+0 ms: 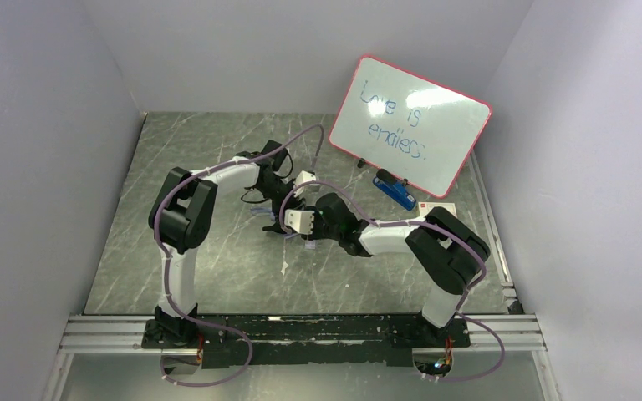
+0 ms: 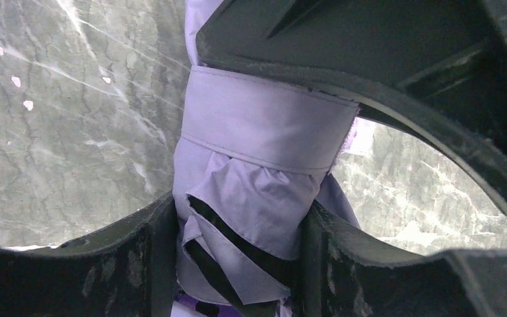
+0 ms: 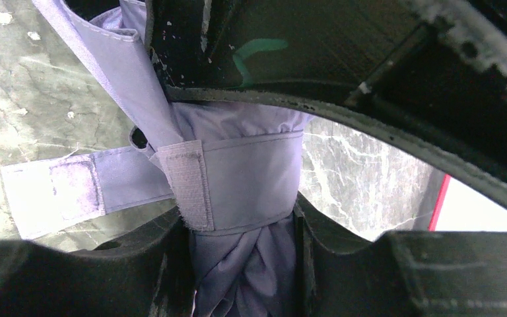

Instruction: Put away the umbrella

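Left wrist view: your left gripper (image 2: 236, 221) is closed on the umbrella (image 2: 257, 158). The folded lavender bundle fills the gap, and each finger presses the fabric on its own side. The bundle's long axis runs up the frame, square to the line from finger to finger. It goes on beyond the fingertips until a dark housing covers it. Black lining shows in the folds at the end nearest the palm.

Right wrist view: your right gripper (image 3: 237, 228) is likewise clamped on the bundle, with fabric touching both fingers. Just beyond the fingertips the strap (image 3: 237, 165) goes round the bundle crosswise. Its free end, bearing a fastening patch, lies loose and sticks out past the finger on the picture's left. Between the fingers the cloth is twisted into pleats that run along the bundle. Here too the long axis stands upright in the frame, across the gap.

Top view: both grippers meet over the middle of the table (image 1: 217, 259) and hide nearly all of the umbrella. You cannot tell from any view which way the handle end points, nor whether the bundle rests on the table. Well beyond the fingers, toward the back right, a blue stapler (image 1: 394, 190) lies at the foot of a leaning whiteboard (image 1: 414, 125).
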